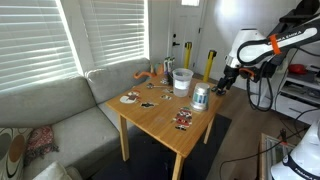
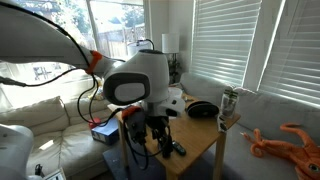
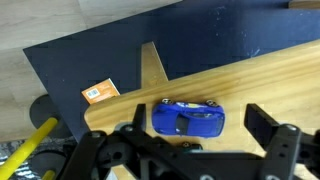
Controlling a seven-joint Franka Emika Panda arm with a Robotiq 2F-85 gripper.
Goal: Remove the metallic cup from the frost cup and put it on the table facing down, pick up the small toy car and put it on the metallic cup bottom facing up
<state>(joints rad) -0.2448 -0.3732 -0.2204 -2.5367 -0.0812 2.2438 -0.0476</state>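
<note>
**Q:** Where does the claw stand?

**A:** The claw hangs low over the table's edge, jaws spread wide and gripping nothing. In the wrist view, the blue toy car lies on the wood between the two dark fingers. It is clear of the finger on the picture's right. On the other side I cannot tell whether finger and car touch.

**Q:** And the cups?

**A:** In an exterior view, the metal cup stands by itself on the table, near the corner closest to the arm. It is outside the frosted cup, which stands just beside it, further in from that corner. The view is too small to show which end of the metal cup faces up. What the frosted cup holds cannot be made out either.

**Q:** What lies around them?

**A:** Small items are scattered across the tabletop. A dark blue rug covers the floor below the table's edge, and an orange tag rests on it. A grey sofa runs along the table's far side, away from the arm.
</note>
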